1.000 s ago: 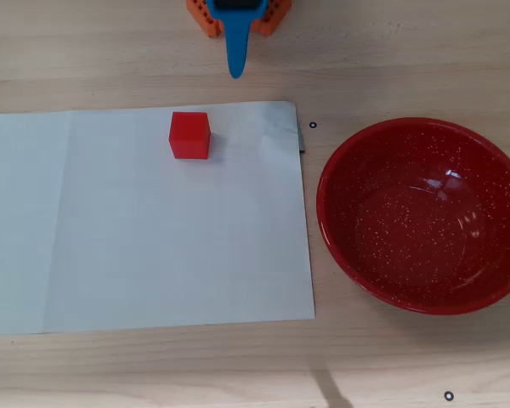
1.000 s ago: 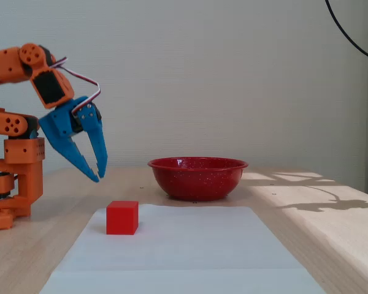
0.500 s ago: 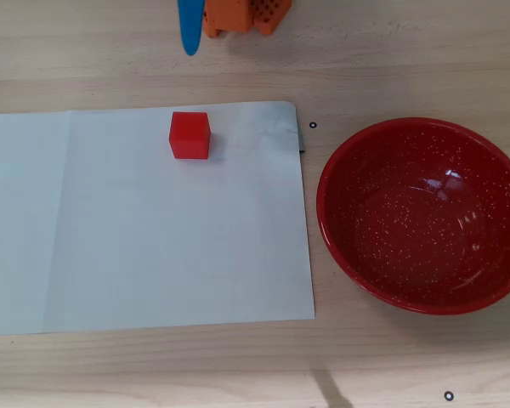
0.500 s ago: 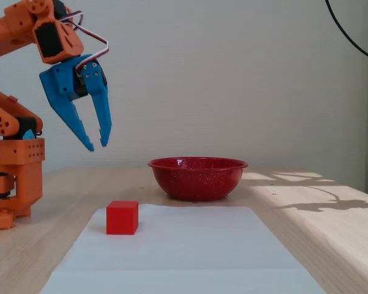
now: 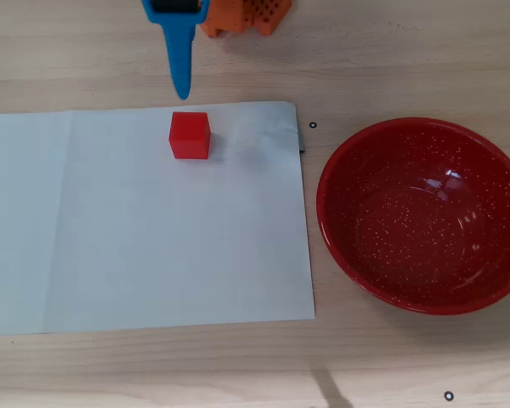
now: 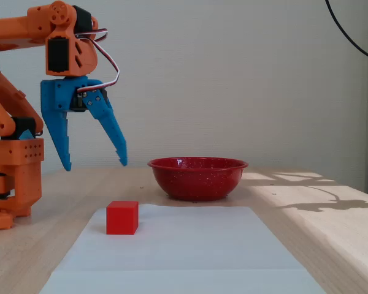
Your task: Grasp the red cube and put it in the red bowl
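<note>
Spread of the blue two-finger gripper (image 6: 95, 166) was the main change: half a second before, its fingers stood only slightly parted, and now they were wide apart and pointing down, holding nothing. In the overhead view the gripper (image 5: 182, 85) had also come forward from the table's far edge toward the sheet, its tip just short of the paper's edge and close to the small matte bright-red cube (image 5: 189, 135). That cube had not moved; it sat on the white paper sheet (image 5: 153, 246) near its far edge, well apart from the large glossy red speckled bowl (image 5: 422, 216), which stood empty on the pale wooden table (image 5: 391, 51). In the fixed view the cube (image 6: 122, 217) lay below and slightly right of the open fingers, so the arm looked lined up to descend for the grasp.
</note>
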`<state>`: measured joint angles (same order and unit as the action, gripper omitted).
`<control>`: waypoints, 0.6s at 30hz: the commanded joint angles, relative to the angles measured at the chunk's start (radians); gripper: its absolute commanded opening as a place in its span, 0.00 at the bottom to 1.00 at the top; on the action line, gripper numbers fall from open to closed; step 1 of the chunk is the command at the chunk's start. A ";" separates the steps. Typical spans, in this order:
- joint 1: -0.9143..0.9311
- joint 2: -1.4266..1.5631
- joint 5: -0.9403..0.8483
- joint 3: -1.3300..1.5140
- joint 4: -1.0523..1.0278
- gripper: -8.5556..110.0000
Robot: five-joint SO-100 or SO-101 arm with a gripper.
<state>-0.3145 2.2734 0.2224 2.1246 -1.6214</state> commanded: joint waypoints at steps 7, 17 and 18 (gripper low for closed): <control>-0.017 -0.055 0.003 -0.144 0.008 0.59; -0.020 -0.124 0.032 -0.055 0.163 0.66; -0.020 -0.133 0.037 -0.048 0.178 0.66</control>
<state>-0.3129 2.1169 0.2347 2.1246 -1.4650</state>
